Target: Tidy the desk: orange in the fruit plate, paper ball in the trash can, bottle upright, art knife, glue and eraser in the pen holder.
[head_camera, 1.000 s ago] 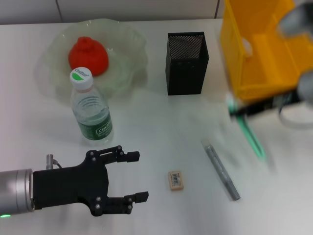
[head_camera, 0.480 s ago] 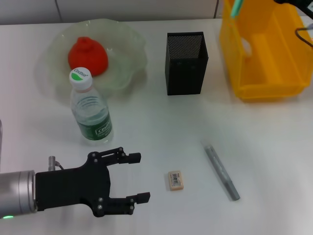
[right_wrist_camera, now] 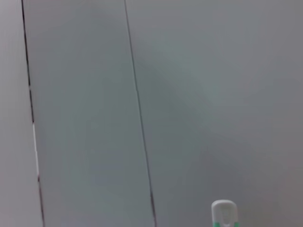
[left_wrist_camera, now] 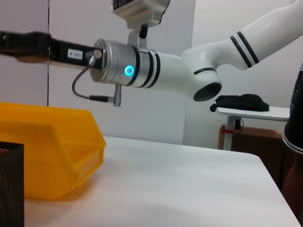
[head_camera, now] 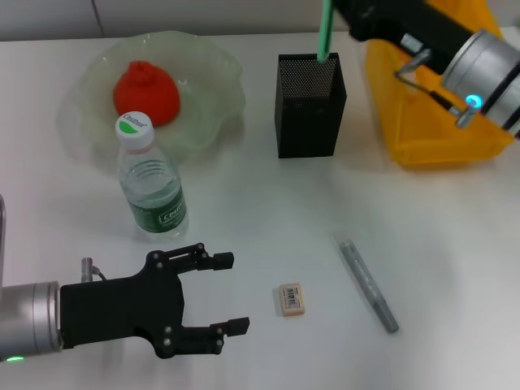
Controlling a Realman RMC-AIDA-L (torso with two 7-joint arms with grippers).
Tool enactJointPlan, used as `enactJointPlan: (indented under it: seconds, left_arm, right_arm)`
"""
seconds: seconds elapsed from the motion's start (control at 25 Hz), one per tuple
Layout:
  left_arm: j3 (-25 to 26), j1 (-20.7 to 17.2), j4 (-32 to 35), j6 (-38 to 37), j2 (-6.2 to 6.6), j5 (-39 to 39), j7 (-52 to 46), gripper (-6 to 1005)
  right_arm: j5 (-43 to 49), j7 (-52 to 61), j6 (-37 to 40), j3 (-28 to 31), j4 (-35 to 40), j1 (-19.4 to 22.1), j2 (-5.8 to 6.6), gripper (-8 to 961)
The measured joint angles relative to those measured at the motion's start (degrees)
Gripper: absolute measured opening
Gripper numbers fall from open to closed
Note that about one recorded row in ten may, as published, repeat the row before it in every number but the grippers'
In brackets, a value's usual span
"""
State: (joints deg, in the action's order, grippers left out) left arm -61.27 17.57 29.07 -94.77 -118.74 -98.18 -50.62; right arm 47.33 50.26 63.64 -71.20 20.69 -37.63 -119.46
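My right gripper [head_camera: 343,10] is at the back, shut on a thin green tool [head_camera: 326,31] that hangs upright with its lower end at the rim of the black mesh pen holder [head_camera: 309,106]. The tool's white and green tip shows in the right wrist view [right_wrist_camera: 223,215]. My left gripper [head_camera: 229,293] is open and empty at the front left. A white eraser [head_camera: 292,298] and a grey stick [head_camera: 368,283] lie on the desk to its right. The orange [head_camera: 146,91] sits in the glass fruit plate [head_camera: 213,77]. The bottle [head_camera: 152,183] stands upright. No paper ball is in view.
A yellow bin [head_camera: 426,130] stands right of the pen holder, under my right arm; it also shows in the left wrist view [left_wrist_camera: 47,151]. The bottle stands close behind my left gripper. The desk is white.
My right arm has swung left from above the yellow bin to above the pen holder, carrying the green tool. The left arm has stayed put.
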Motion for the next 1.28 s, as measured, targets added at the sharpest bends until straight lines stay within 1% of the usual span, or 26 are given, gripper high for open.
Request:
enactJointPlan:
  seconds: [0.16,0.36,0.52,0.6,0.68,0.72,0.76,0.8,0.84,0.88,0.92,0.96,1.0,1.04,1.12,1.16,1.2,1.28]
  left_arm:
    - [-0.07,0.01,-0.13,0.72,0.00,0.00,0.06,815]
    - [-0.08,0.02,-0.16,0.91,0.00,0.01,0.08,815]
    - [-0.08,0.01,-0.16,0.83,0.00,0.05,0.09,815]
    - [-0.06,-0.01,-0.15,0.64,0.04,0.06,0.09,815]
    - [-0.01,-0.12,-0.15,0.56,0.11,0.07,0.09,815]
    - [0.00,-0.21,-0.15,0.54,0.14,0.09,0.09,815]
    - [0.01,-0.40,-0.15,0.43,0.22,0.10,0.01,815]
    - [0.01,-0.40,-0.15,0.43,0.22,0.10,0.01,815]
    - [0.03,-0.52,-0.12,0.32,0.28,0.10,-0.07,815]
    - [0.08,-0.66,-0.02,0.16,0.34,0.10,-0.21,815]
    - [0.15,-0.81,0.07,0.01,0.43,0.09,-0.27,815]
    - [0.28,-1.32,0.44,-0.72,0.69,0.09,-0.40,815]
    - [0.28,-1.32,0.44,-0.72,0.69,0.09,-0.40,815]
    - [0.34,-1.68,0.52,-1.16,0.98,0.05,-0.42,815]
    - [0.42,-1.82,0.59,-1.43,1.11,0.06,-0.43,815]
    - [0.70,-2.22,0.65,-1.91,1.53,0.05,-0.48,815]
    - [0.76,-2.26,0.66,-1.96,1.59,0.04,-0.48,815]
    - [0.91,-2.33,0.66,-2.03,1.78,0.04,-0.49,815]
  right_arm:
    - [0.93,1.00,-3.65,-2.65,-1.06,-0.47,-0.15,225]
    - [1.41,1.57,-4.57,-4.92,-2.12,-1.04,-0.14,237]
    - [2.02,2.08,-4.64,-5.57,-1.97,-0.29,-0.20,246]
    - [3.09,3.18,-4.33,-6.16,-0.72,0.78,-0.11,342]
    - [5.69,6.99,-4.06,-7.19,3.16,2.98,0.09,439]
    - [8.57,10.81,-4.03,-7.53,7.09,4.87,0.24,487]
    - [16.49,21.02,-4.08,-7.67,16.65,8.91,0.52,507]
    - [16.49,21.02,-4.08,-7.67,16.65,8.91,0.52,527]
    - [22.17,27.77,-4.12,-7.59,22.78,11.16,0.55,548]
    - [29.96,36.71,-4.04,-7.44,30.44,13.68,0.45,568]
    - [37.52,43.82,-3.37,-7.39,36.83,15.29,0.24,588]
    - [44.67,50.98,-2.38,-7.35,42.47,16.68,0.03,608]
    - [52.20,57.58,-0.53,-7.35,47.87,17.23,-0.08,628]
    - [61.30,65.07,3.14,-7.38,53.77,16.97,-0.10,648]
    - [73.54,74.56,11.57,-7.56,59.92,14.37,0.10,689]
    - [81.57,79.58,20.36,-7.89,62.46,10.64,0.30,709]
    - [81.57,79.58,20.36,-7.89,62.46,10.64,0.30,735]
    - [86.41,80.55,27.26,-9.28,62.86,6.79,0.32,787]
